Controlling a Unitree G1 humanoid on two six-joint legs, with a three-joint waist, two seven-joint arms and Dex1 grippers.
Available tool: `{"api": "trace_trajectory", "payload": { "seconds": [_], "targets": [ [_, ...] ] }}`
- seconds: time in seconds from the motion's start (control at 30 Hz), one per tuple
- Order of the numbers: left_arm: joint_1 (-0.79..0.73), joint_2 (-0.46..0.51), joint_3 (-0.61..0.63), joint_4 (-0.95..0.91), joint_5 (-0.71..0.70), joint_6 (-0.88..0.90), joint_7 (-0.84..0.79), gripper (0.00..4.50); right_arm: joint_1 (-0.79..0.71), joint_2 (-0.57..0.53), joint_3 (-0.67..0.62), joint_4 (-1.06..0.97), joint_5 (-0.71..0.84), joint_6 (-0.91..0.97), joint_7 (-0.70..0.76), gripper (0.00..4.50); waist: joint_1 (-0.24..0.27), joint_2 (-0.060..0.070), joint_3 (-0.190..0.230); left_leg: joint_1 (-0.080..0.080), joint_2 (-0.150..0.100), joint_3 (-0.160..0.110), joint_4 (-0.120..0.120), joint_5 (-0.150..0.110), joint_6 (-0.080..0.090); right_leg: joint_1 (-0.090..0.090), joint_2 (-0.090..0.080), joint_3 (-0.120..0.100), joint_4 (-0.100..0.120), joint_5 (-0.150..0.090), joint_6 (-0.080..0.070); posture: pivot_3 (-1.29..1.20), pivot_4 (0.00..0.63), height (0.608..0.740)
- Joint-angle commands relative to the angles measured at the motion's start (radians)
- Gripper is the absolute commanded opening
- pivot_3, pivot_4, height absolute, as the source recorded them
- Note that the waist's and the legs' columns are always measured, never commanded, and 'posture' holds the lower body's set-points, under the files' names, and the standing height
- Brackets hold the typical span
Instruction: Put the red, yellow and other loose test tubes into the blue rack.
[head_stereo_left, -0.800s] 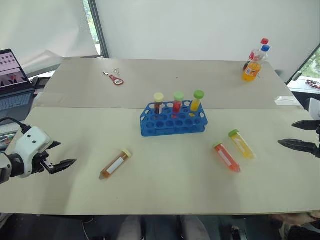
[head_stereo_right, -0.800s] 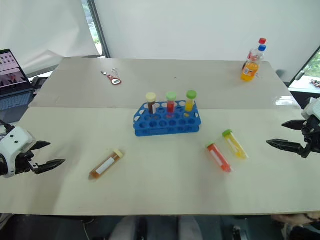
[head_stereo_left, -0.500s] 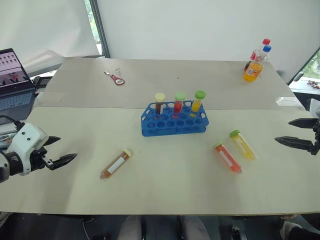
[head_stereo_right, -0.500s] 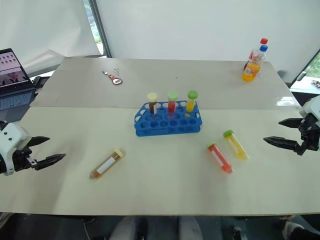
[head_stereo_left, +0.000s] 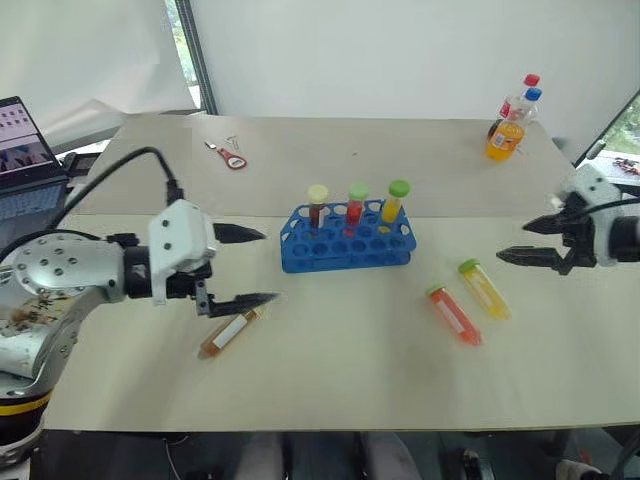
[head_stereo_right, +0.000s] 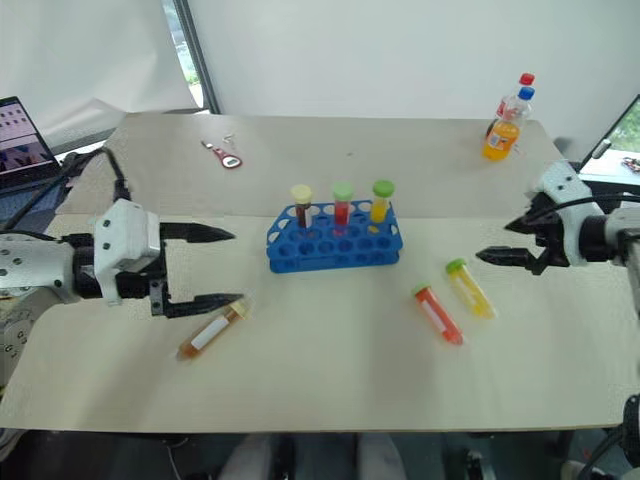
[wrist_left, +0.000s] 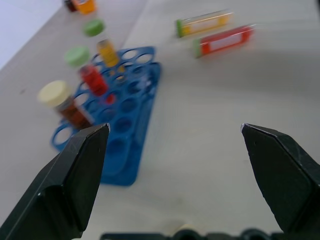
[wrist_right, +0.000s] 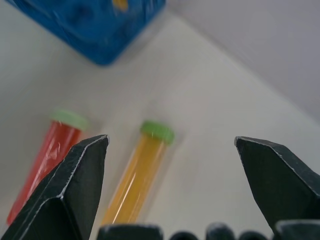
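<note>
**Rack stands mid-table with three tubes loose around it**

Blue rack (head_stereo_left: 347, 240) sits near the middle of the pale table (head_stereo_left: 340, 390), holding three capped tubes upright along its far row: a brown one (head_stereo_left: 317, 203), a red one (head_stereo_left: 356, 204) and a yellow one (head_stereo_left: 395, 201). A brown tube with a cream cap (head_stereo_left: 230, 328) lies flat on the robot's left of the rack, and the left gripper (head_stereo_left: 255, 267) hovers well above it, fingers spread wide and empty. On the right, a red tube (head_stereo_left: 454, 315) and a yellow tube (head_stereo_left: 484, 289), both green-capped, lie side by side. The right gripper (head_stereo_left: 525, 242) hangs just beyond them, released and holding nothing. At the table's far side rest a small red tool (head_stereo_left: 231, 156) and two drink bottles (head_stereo_left: 510, 124). A laptop (head_stereo_left: 22, 150) stands off the left edge.
</note>
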Motion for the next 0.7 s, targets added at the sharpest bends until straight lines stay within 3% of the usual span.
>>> {"api": "trace_trajectory", "payload": {
  "seconds": [0.03, 0.27, 0.47, 0.57, 0.7],
  "targets": [
    [-0.037, 0.010, -0.025, -0.047, -0.042, 0.006, -0.037, 4.50, -0.093, 0.018, 0.096, 0.049, -0.086, 0.146, 0.005, 4.48, 0.001, 0.000, 0.000, -0.001, 0.000, 0.000, 0.000, 0.000, 0.000, -0.001, 0.000, 0.000, 0.000, 0.000, 0.000, 0.00, 0.150, 0.733],
    [-0.033, 0.014, -0.090, -0.068, 0.010, -0.068, -0.099, 4.50, -0.224, 0.126, 0.238, 0.212, -0.177, 0.214, 0.040, 4.48, 0.002, 0.000, 0.000, -0.001, -0.001, 0.000, 0.001, 0.000, 0.000, -0.001, 0.000, 0.000, 0.000, 0.000, 0.000, 0.00, 0.150, 0.733],
    [-0.021, -0.007, -0.105, -0.085, 0.028, -0.077, -0.073, 4.50, -0.242, 0.195, 0.272, 0.310, -0.226, 0.184, 0.024, 4.48, 0.007, 0.000, 0.000, -0.002, -0.001, 0.000, 0.001, 0.000, 0.000, -0.001, 0.000, -0.001, 0.000, 0.000, 0.000, 0.00, 0.150, 0.733],
    [-0.002, -0.015, -0.109, -0.105, 0.038, -0.076, -0.055, 4.50, -0.233, 0.211, 0.272, 0.325, -0.242, 0.168, 0.023, 3.72, 0.004, 0.000, 0.000, -0.002, -0.001, 0.000, 0.001, 0.000, 0.000, -0.001, 0.000, 0.000, 0.000, 0.000, 0.000, 0.00, 0.150, 0.733],
    [0.010, -0.015, -0.107, -0.111, 0.047, -0.078, -0.046, 4.50, -0.230, 0.216, 0.263, 0.337, -0.242, 0.172, 0.042, 2.31, 0.005, 0.000, 0.000, -0.002, -0.001, -0.001, 0.001, 0.000, 0.000, -0.001, 0.000, -0.001, 0.000, 0.000, 0.000, 0.00, 0.150, 0.733]
  ]
}}
